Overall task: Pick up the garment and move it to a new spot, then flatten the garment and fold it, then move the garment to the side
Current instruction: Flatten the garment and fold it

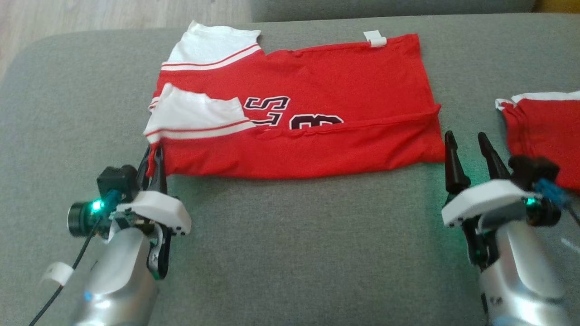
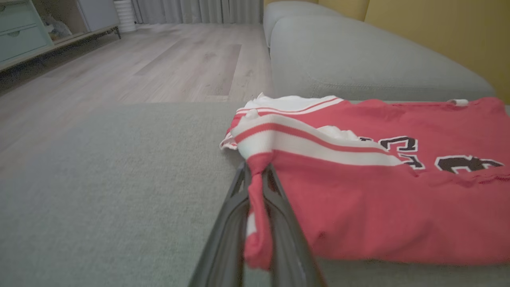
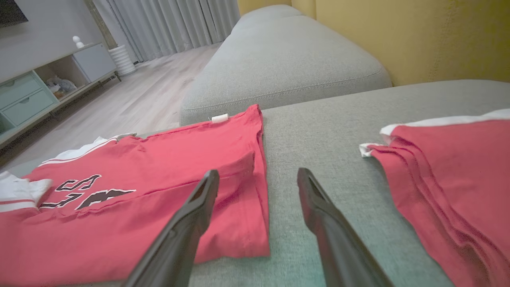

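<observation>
The left forearm (image 1: 120, 271) and right forearm (image 1: 521, 271) are silvery and rounded, each capped by a white plate (image 1: 156, 210) (dark screw holes dot the left one). The left gripper (image 1: 155, 154) and right gripper (image 1: 466, 136) have long, dark, tapering fingers. The left wrist camera (image 1: 81, 218) glows green, and its black cable (image 1: 84, 248) carries a white tag (image 1: 56, 273).
</observation>
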You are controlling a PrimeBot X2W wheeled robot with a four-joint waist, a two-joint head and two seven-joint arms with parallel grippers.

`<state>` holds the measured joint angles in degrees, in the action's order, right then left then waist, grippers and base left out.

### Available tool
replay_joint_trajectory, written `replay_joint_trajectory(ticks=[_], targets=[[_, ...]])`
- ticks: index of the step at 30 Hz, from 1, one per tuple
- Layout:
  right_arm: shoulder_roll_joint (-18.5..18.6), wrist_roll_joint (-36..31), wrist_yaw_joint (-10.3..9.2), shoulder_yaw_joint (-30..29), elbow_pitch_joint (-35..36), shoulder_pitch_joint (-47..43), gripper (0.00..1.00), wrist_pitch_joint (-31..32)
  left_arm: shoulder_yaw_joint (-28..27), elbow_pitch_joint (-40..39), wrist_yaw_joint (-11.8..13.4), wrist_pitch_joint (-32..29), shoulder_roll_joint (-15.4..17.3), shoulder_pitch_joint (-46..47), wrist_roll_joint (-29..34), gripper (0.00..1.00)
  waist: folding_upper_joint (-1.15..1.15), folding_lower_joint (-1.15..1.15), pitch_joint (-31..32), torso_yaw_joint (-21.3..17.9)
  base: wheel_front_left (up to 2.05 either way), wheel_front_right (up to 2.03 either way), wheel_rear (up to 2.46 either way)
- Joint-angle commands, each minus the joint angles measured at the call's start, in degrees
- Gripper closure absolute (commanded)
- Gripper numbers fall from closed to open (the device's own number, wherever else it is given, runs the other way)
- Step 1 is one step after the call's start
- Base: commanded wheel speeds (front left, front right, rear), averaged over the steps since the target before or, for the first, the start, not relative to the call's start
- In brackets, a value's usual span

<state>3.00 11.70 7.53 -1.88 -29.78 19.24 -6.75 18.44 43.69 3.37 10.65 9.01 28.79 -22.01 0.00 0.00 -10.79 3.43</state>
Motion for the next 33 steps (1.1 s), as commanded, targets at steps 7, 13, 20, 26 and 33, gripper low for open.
replay_joint_trajectory(ticks=[7,13,20,26,33], targets=[[-0.1,-3.9,-0.04,-0.9,-9.0,8.9,0.00,7.4,0.4,-8.9,0.0,2.4,2.5,2.2,2.4,1.00,0.00,0.00,-0.9,1.9,0.00,0.00,0.00],[-0.1,-8.8,-0.04,-3.6,-17.4,12.9,0.00,9.6,2.4,-12.4,-0.1,1.4,1.9,2.1,3.2,1.00,0.00,0.00,-1.7,3.2,0.00,0.00,0.00],[-0.1,-8.7,-0.04,-2.0,-23.6,15.4,1.00,10.1,3.4,-14.0,0.1,0.5,1.9,1.5,3.4,1.00,0.00,0.00,-1.4,3.9,0.00,0.00,0.00],[-0.1,-9.4,-0.04,-2.1,-26.2,15.5,1.00,7.4,4.0,-12.8,0.1,-1.0,3.0,-0.6,3.0,1.00,0.00,0.00,1.0,3.1,0.00,0.00,0.00],[-0.1,-7.6,-0.04,-1.5,-27.7,13.8,1.00,5.3,4.7,-10.6,0.1,-4.1,4.7,-5.1,2.3,1.00,0.00,0.00,6.7,1.0,0.00,0.00,0.00]])
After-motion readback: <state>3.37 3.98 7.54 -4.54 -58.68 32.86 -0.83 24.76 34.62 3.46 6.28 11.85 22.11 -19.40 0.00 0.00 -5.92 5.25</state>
